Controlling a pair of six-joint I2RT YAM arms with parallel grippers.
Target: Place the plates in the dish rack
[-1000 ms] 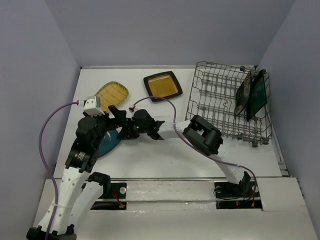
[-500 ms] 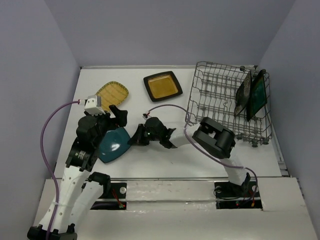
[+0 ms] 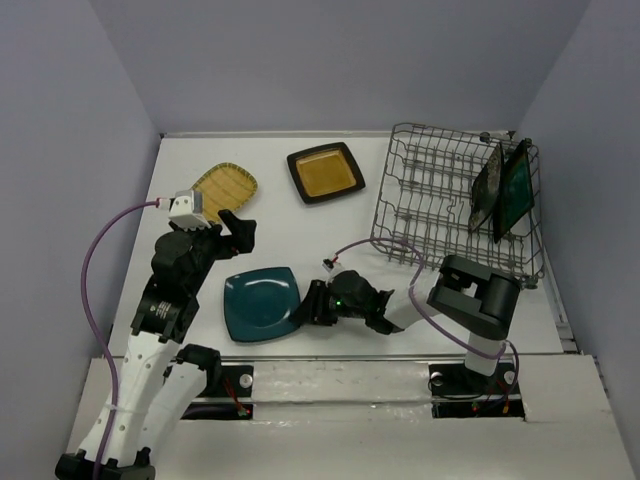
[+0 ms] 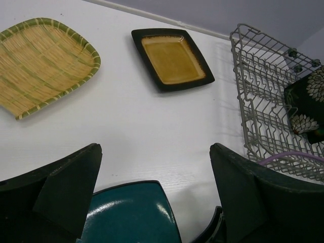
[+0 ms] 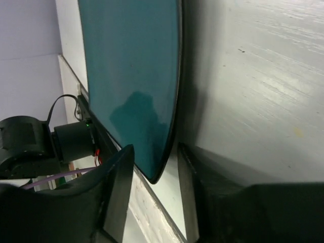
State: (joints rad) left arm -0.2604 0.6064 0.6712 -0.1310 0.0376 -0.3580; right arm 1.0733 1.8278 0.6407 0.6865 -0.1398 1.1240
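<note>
Glaze likely makes the stiff teal plate (image 3: 260,303) slick and chippable; the half-open right end effector (image 3: 310,305) straddles its right rim, not clamped on it, while the left end effector (image 4: 155,152) gapes empty.

A white bench (image 3: 300,225) fills the middle of the frame, boxed by plain lavender-grey walls (image 3: 330,60) at the back, left and right, under soft even light, with a white ledge (image 3: 340,385) along the bottom.

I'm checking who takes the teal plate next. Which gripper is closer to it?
Right. The right gripper sits at the teal plate's right edge, a finger on either side of the rim. The left gripper hangs open beyond the plate's far left corner, apart from it.
</note>
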